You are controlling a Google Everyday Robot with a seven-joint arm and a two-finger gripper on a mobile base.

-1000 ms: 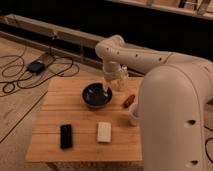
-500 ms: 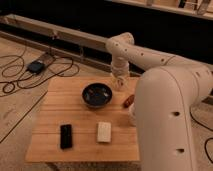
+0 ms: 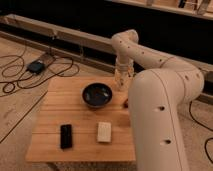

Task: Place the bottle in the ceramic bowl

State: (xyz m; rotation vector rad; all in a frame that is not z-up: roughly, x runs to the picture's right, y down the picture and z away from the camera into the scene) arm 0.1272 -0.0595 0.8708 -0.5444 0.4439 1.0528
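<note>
1. Reference. Clock directions are read on the square, light wooden slatted table (image 3: 50,107), with the bowl as centre and 12 o'clock at the far edge of the table.

2. Bowl. The round, glossy, dark blue-black ceramic bowl (image 3: 97,95) stands upright on the far half of the table, a little right of its middle.

3. Arm. The white, jointed robot arm (image 3: 150,60) rises from the broad white robot body (image 3: 160,120) at 4 o'clock. It bends at a high elbow beyond the table's far edge and then drops straight down.

4. Gripper. The pale two-finger gripper (image 3: 121,83) points downward at 2 o'clock from the bowl. It is just beside the bowl's rim, outside it, and over the far right part of the table. I cannot tell whether the claw is wide, narrow or clamped.

5. Bottle. The small, pale, whitish-yellow bottle (image 3: 120,78) shows as a light shape at the gripper's lower end, also at 2 o'clock. It is outside the bowl. I cannot tell whether it is lifted or resting on the wood.

6. Other items.
- A small reddish-brown oblong thing (image 3: 125,104) lies at 4 o'clock, partly behind the robot body.
- A flat, pale rectangular block (image 3: 104,131) lies at 6 o'clock, well apart from the bowl.
- A flat black rectangular slab (image 3: 66,136) lies at 7 o'clock, near the front edge.

7. Floor. Dark looping cables (image 3: 20,80) and a small dark box (image 3: 36,66) lie at 10 o'clock, off the table.
</note>
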